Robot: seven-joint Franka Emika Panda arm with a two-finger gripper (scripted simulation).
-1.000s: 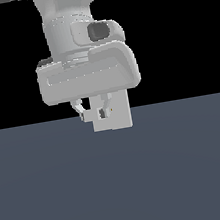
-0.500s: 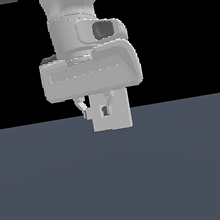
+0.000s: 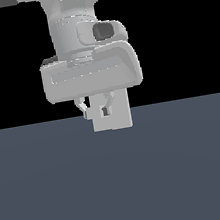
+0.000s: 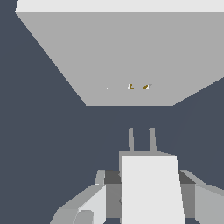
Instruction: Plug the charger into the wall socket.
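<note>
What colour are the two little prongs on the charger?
Grey, on the off-white charger; clearest in the wrist view.

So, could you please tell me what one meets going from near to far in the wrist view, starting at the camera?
Tool → charger held in it → the charger's two prongs → a gap of dark floor → wall socket with its two small holes.

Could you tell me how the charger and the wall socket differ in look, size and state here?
In the wrist view, the charger is a small off-white block, while the wall socket is a much larger flat grey plate. The charger carries two thin prongs on its front end; the wall socket shows tiny yellowish marks on its face. The charger sits clamped in the pincer; the wall socket stands apart, untouched. Both are plain, pale and boxy.
</note>
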